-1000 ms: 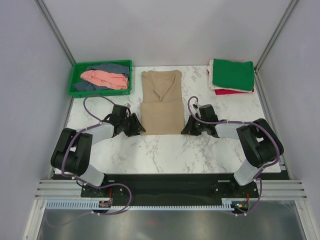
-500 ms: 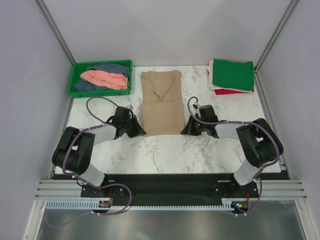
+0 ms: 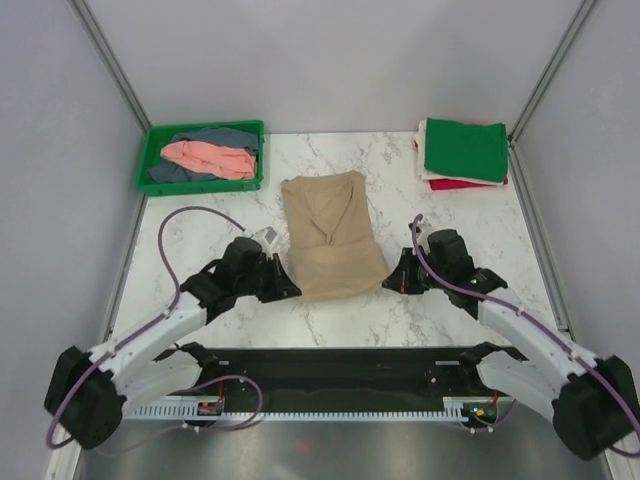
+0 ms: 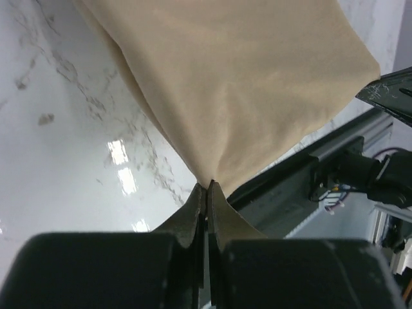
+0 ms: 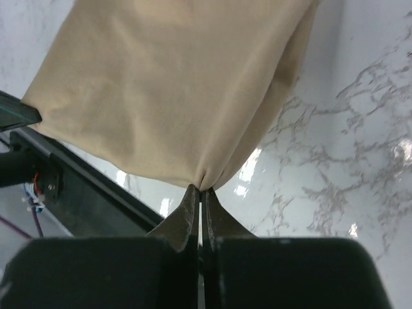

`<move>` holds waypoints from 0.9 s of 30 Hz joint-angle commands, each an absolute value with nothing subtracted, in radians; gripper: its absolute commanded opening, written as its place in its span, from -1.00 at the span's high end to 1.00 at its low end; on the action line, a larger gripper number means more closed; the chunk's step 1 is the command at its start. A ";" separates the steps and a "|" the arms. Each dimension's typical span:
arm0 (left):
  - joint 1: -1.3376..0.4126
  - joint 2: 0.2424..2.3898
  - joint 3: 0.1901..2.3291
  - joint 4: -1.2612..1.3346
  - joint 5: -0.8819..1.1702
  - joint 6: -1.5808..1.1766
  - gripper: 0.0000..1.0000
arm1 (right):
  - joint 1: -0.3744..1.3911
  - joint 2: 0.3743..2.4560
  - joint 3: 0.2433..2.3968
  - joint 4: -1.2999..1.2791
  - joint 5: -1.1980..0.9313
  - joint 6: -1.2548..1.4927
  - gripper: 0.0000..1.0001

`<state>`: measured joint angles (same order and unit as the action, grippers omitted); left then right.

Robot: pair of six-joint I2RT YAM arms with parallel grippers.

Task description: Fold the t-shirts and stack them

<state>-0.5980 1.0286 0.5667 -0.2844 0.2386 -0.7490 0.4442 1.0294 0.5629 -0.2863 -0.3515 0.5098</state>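
**Status: fold in progress**

1. Reference landmark: the green tray (image 3: 200, 187).
2. Work item: the tan-beige t-shirt (image 3: 330, 240) lies on the table (image 3: 330, 320), to the right of the tray and nearer the arm bases than it. It is narrowed to a long panel, collar end towards the tray's level and hem end nearest the bases.
3. Left gripper (image 4: 206, 189): fingers pressed together on the hem corner on the tray's side. Cloth fans out directly from the fingertips.
4. Right gripper (image 5: 198, 189): fingers likewise pressed together, pinching the hem corner farther from the tray.
5. Both wrist views show the hem rising away from the marble, so the near edge appears to be lifted rather than flat.

**Completed**

- Far right of the tray, at about its level, a folded dark green t-shirt (image 3: 466, 148) sits on a folded white t-shirt, with a folded red t-shirt (image 3: 465, 184) beneath. Three garments appear finished.

**Outstanding**

- The tan-beige t-shirt likely needs its hem carried over towards the collar, then transfer onto the stack.
- Inside the tray, the salmon pink t-shirt (image 3: 210, 157) lies crumpled on the grey-blue t-shirt (image 3: 225, 135). Neither is folded.

Estimate: just over halfway.
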 commanded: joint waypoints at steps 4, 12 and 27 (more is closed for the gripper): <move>-0.644 0.798 0.702 -0.679 0.210 -0.850 0.96 | 0.500 0.790 0.658 -0.586 -0.348 0.577 1.00; -0.638 0.874 0.868 -0.747 0.114 -0.795 0.96 | 0.502 0.877 0.892 -0.663 -0.256 0.542 1.00; -0.417 1.126 1.048 -0.726 0.224 -0.644 0.96 | 0.489 1.189 1.074 -0.608 -0.178 0.460 1.00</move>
